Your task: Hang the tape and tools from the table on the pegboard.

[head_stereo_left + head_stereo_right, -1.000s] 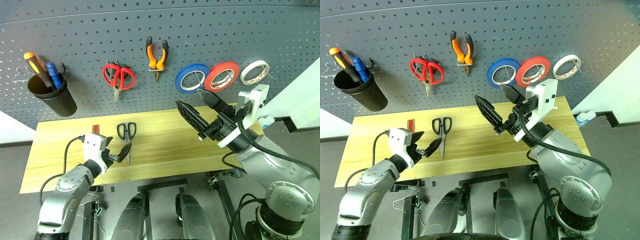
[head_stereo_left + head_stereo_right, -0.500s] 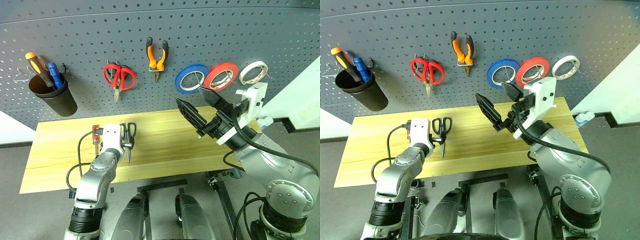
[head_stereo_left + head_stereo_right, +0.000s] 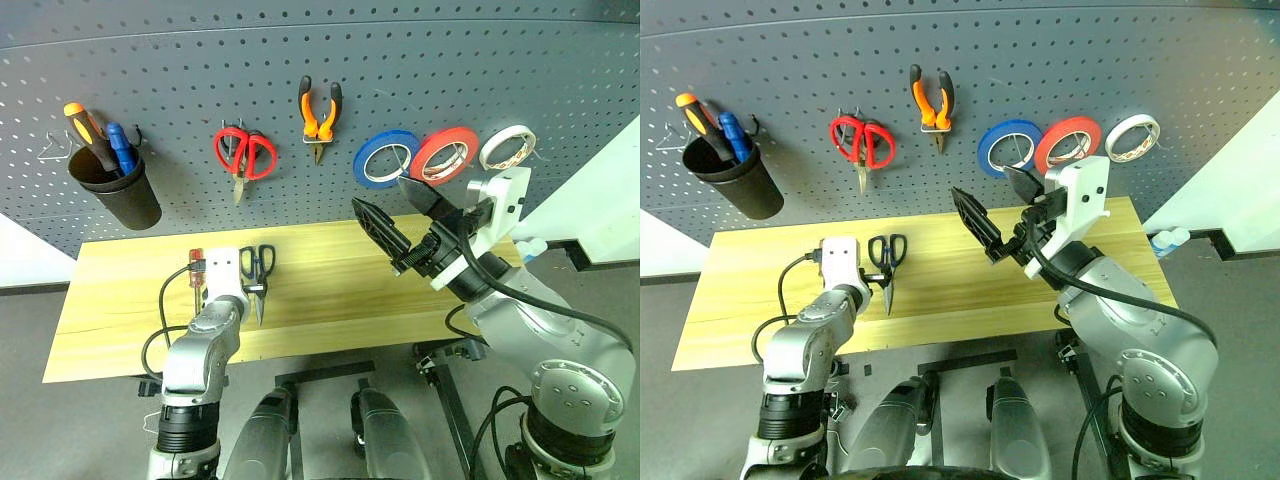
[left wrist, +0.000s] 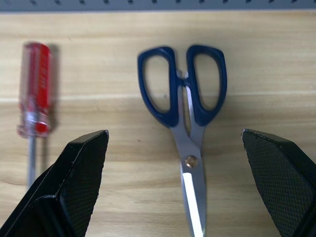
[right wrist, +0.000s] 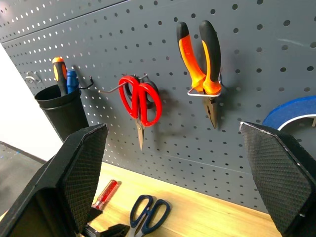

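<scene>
Where jaws gape: scissors (image 4: 186,118) between.

Red-handled scissors (image 3: 241,156), blue roll (image 3: 385,158), white roll (image 3: 507,146), black cup (image 3: 115,190).

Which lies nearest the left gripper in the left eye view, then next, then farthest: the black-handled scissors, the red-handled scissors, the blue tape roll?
1. Black-handled scissors, on the table beside the left gripper.
2. Red-handled scissors, hung on the pegboard above.
3. Blue tape roll, hung farther right.

Table (image 4: 276,64): light wood, matt, lengthwise grain. Scissors (image 4: 183,106): dark plastic handles, shiny steel blades. Screwdriver (image 4: 35,89): glossy translucent red plastic handle, metal shaft. Pegboard (image 3: 420,70): matt grey perforated panel. Fingers (image 4: 84,173): black, cross-hatched texture.
</scene>
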Tool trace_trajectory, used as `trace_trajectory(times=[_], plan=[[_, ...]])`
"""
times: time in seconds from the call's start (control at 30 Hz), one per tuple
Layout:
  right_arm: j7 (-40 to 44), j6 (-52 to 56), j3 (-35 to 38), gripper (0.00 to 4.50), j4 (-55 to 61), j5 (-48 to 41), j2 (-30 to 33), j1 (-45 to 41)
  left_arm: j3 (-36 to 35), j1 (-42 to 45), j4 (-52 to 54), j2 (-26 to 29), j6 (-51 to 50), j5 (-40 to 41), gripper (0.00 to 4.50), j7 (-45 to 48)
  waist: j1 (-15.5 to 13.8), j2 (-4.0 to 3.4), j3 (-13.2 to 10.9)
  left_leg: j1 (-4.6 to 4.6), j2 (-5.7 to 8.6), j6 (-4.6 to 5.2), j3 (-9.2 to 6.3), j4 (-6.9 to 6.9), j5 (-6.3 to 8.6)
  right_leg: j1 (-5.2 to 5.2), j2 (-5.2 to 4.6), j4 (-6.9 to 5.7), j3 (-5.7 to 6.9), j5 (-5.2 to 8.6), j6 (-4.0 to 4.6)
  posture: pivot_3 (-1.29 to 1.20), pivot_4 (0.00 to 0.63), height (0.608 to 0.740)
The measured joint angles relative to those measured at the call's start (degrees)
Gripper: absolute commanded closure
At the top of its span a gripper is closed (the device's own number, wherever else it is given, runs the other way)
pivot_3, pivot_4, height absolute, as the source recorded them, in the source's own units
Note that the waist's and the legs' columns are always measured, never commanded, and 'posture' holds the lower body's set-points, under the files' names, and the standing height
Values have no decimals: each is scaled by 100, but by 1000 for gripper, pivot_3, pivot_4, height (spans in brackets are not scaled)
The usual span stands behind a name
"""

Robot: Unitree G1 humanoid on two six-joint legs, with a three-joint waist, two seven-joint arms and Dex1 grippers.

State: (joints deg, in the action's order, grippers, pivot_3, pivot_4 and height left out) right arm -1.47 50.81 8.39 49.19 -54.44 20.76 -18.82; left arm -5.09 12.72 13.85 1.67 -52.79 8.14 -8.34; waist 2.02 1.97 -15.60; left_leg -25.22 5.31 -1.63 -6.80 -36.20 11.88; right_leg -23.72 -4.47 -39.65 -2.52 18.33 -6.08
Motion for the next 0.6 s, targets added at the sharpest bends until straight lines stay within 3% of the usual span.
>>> trace_trajectory(times=[0.6], plan=[[-786,-55,44,29,187,-863,467,54,-219,648,-1449,-398,379,-46,0,-112,47,1,2,0,0,3,2,-4,0,3,0,0,0,-1,-1,-76,259,740]])
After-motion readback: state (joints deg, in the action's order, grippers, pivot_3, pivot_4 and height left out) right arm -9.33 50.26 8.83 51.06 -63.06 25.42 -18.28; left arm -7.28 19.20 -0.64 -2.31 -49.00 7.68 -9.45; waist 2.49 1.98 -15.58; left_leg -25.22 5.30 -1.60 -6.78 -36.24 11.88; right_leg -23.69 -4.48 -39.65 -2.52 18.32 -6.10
